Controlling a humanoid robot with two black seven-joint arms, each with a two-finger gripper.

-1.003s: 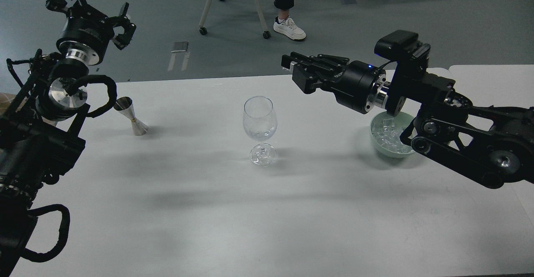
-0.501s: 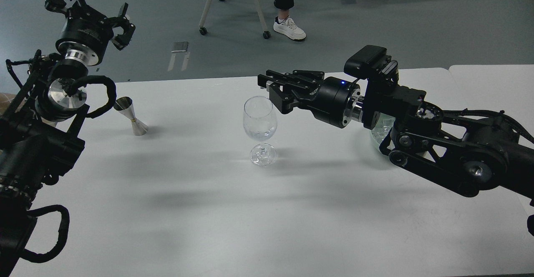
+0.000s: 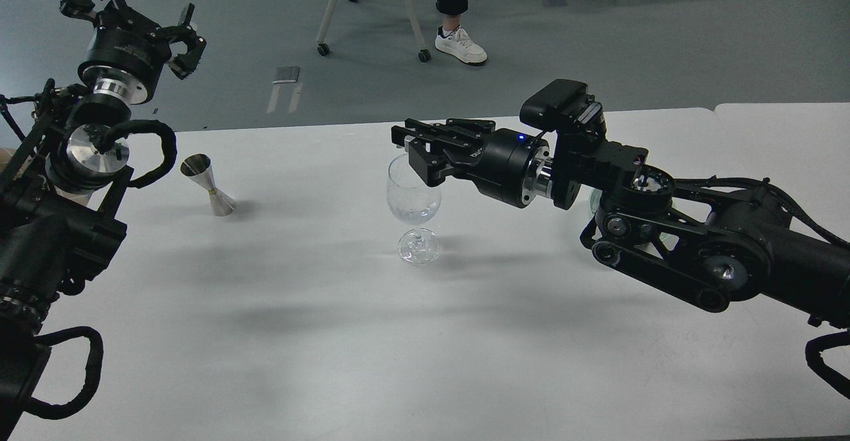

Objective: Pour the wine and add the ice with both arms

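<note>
Directly above wine glass (image 3: 413, 192): right gripper (image 3: 408, 143).

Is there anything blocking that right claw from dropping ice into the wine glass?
Nothing visible does. The right gripper hangs right at the open rim of the wine glass; the steel jigger stands well off to the left.

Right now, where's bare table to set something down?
Free: the wide near strip of the white table, and between the steel hourglass jigger and the clear stemmed wine glass. Crowded: over the glass, under the right gripper.
</note>
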